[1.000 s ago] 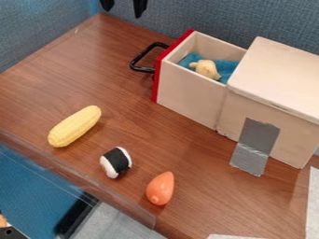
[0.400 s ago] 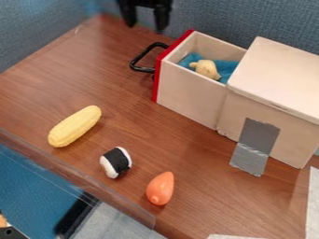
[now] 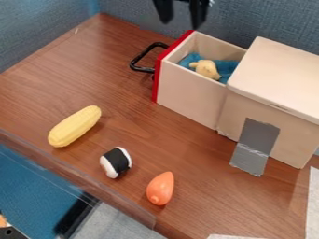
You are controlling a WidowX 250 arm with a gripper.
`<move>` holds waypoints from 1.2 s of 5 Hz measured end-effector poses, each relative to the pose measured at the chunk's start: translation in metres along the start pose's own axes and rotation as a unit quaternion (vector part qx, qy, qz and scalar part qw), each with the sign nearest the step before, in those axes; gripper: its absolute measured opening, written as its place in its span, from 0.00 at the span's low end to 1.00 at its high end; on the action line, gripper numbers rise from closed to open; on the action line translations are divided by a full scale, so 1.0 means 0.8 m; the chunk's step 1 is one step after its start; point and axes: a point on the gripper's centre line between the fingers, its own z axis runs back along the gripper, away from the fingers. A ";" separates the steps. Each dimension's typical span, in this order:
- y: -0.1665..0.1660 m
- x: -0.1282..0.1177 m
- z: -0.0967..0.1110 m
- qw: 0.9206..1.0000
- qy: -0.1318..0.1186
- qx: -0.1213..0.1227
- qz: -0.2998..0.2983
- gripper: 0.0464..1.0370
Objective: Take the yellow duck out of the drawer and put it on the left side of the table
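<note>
Gripper at top edge of view, hanging near the open drawer. Jaws released, spread well apart, blue-grey wall visible through the gap. Yellow duck lies in the drawer on blue cloth, apart from the gripper. Drawer has a red front and black handle, pulled out of wooden box. On table: yellow corn, black-and-white sushi piece, orange rounded toy, all apart
</note>
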 end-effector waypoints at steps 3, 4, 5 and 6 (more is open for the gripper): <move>-0.064 -0.021 -0.045 0.997 0.046 -0.015 -0.064 0.96; -0.054 -0.028 -0.063 0.996 0.065 0.003 -0.058 0.96; -0.042 -0.032 -0.081 0.994 0.092 0.025 -0.054 0.96; -0.038 -0.019 -0.075 0.995 0.081 0.030 -0.048 0.96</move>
